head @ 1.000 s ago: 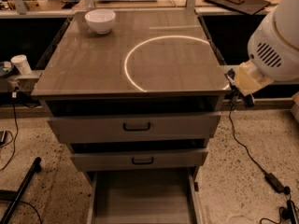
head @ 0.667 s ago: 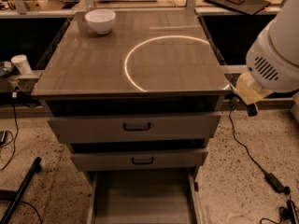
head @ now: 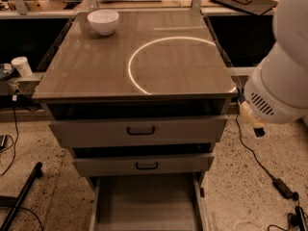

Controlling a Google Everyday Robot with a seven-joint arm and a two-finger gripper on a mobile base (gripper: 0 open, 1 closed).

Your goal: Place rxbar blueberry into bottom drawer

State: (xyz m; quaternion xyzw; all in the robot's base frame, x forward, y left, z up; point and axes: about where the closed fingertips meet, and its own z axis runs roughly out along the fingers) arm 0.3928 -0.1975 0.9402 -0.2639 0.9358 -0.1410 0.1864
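The cabinet fills the middle of the view, its brown top surface carrying a white bowl at 11 o'clock, near the back left corner. A bright curved arc of light lies across the surface toward 1 o'clock, well apart from the bowl.

Below the front edge sit two upper drawers, each with a black handle: the top drawer and, under it, the middle drawer, with a dark gap above each. At 6 o'clock the bottom drawer is pulled out toward the camera – its flat grey floor shows bare.

The white robot arm fills the 3 o'clock side, just beside the cabinet's right front corner. Under its vented housing a pale yellowish piece with a dark tip shows – the hand – and it is shut, though whether it is holding anything cannot be told. Where the rxbar blueberry is cannot be told either.

A white paper cup stands at 9 o'clock, left of the cabinet. A black cable trails over the speckled floor at 4 o'clock.
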